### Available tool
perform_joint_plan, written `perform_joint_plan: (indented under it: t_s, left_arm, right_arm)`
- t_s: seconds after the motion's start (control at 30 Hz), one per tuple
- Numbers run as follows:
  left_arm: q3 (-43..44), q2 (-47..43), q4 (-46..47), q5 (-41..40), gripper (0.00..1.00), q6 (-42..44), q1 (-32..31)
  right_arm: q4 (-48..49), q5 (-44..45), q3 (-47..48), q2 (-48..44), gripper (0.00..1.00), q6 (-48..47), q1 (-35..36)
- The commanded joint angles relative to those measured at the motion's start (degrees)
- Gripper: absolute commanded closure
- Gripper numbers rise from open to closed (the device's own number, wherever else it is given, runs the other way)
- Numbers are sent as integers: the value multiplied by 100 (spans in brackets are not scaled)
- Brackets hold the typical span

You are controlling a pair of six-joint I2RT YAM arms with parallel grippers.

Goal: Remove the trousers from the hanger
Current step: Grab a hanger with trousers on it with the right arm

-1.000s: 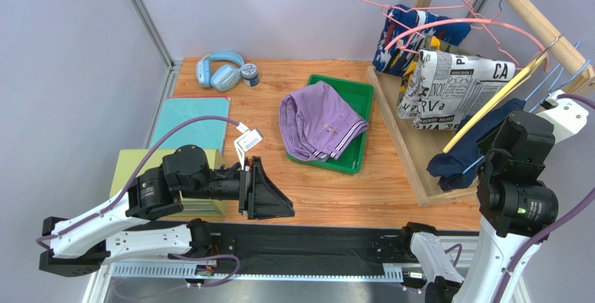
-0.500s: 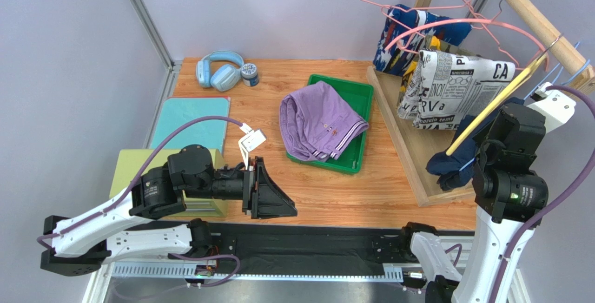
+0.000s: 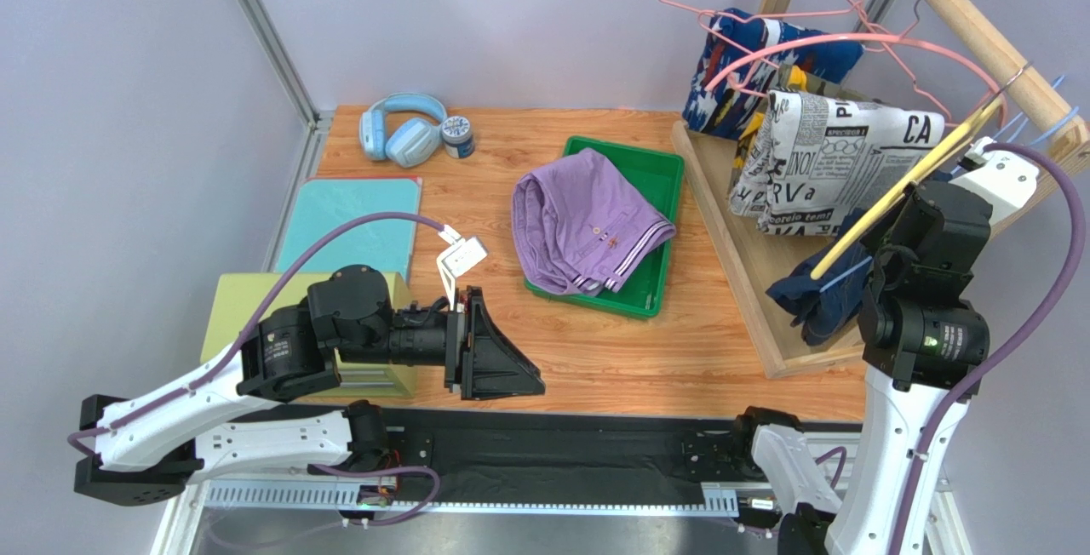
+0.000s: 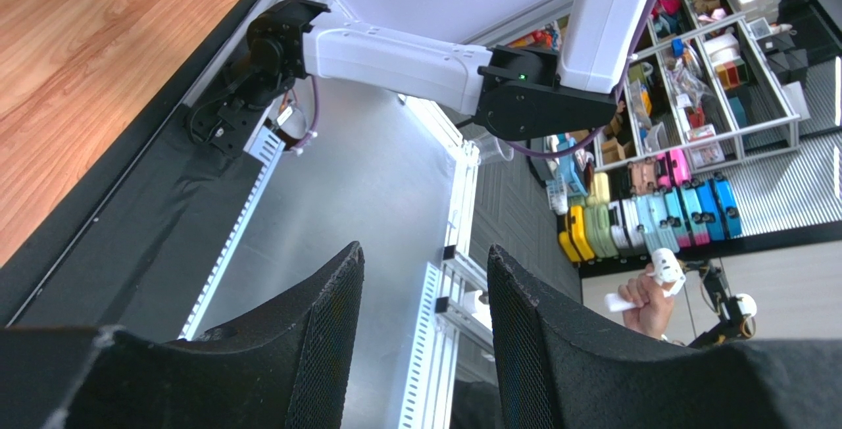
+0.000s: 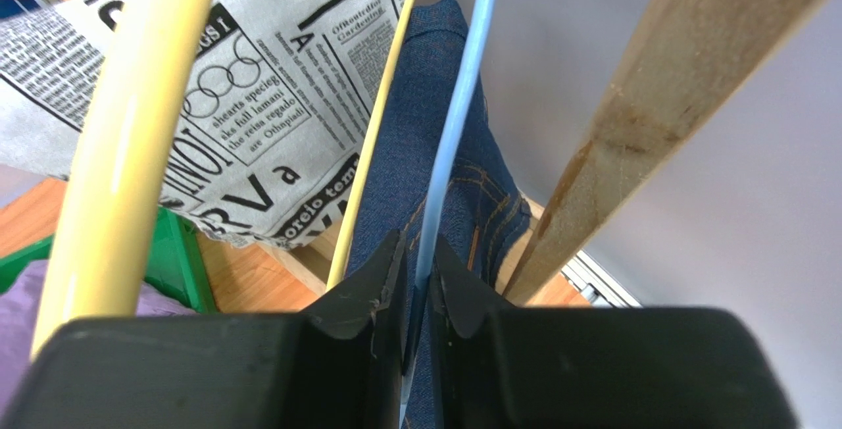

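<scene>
Dark blue denim trousers (image 3: 819,297) hang bunched on a thin blue hanger (image 5: 455,123) at the right end of the rack. My right gripper (image 5: 419,266) is shut on that hanger's wire, with the denim (image 5: 410,143) just behind it. From above the wrist body hides the right gripper's fingers. Newsprint trousers (image 3: 832,159) hang beside a yellow hanger (image 3: 896,191), and abstract-print trousers (image 3: 749,64) hang farther back. Purple trousers (image 3: 582,223) lie in the green tray (image 3: 659,159). My left gripper (image 3: 493,353) hovers open near the table's front edge, nothing between its fingers (image 4: 336,330).
A wooden rail (image 3: 985,38) carries pink wire hangers (image 3: 819,38) over a wooden rack base (image 3: 755,268). Blue headphones (image 3: 403,127) and a small jar (image 3: 458,136) sit at the back left. A teal sheet (image 3: 352,223) and a yellow-green block (image 3: 256,300) lie left.
The right gripper's jaws have closed onto the blue hanger wire as the arm shifted left and slightly back, drawing the denim trousers slightly left. The left gripper shifted slightly right.
</scene>
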Motion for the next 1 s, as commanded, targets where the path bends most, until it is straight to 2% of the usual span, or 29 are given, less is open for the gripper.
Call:
perform_joint_plan:
  t_s: [0.0, 0.03, 0.33, 0.57, 0.7, 0.97]
  left_arm:
    - [45, 39, 79, -9, 44, -17, -32]
    - [54, 31, 88, -9, 44, -17, -23]
    - [19, -13, 88, -36, 44, 9, -23]
    - [19, 13, 105, -9, 44, 36, -23]
    - [-33, -22, 105, -9, 44, 27, -23]
    - [-95, -92, 105, -9, 44, 44, -23]
  right_arm:
    - [824, -58, 112, -199, 96, -172, -29]
    - [834, -67, 165, -216, 100, -164, -29]
    - [439, -233, 1158, -182, 100, 152, -29]
    - [-413, -1067, 2141, -41, 100, 767, -29]
    - [-958, -1569, 2170, -128, 100, 1023, -29]
    - [-1697, -2280, 2073, -497, 100, 953, -21]
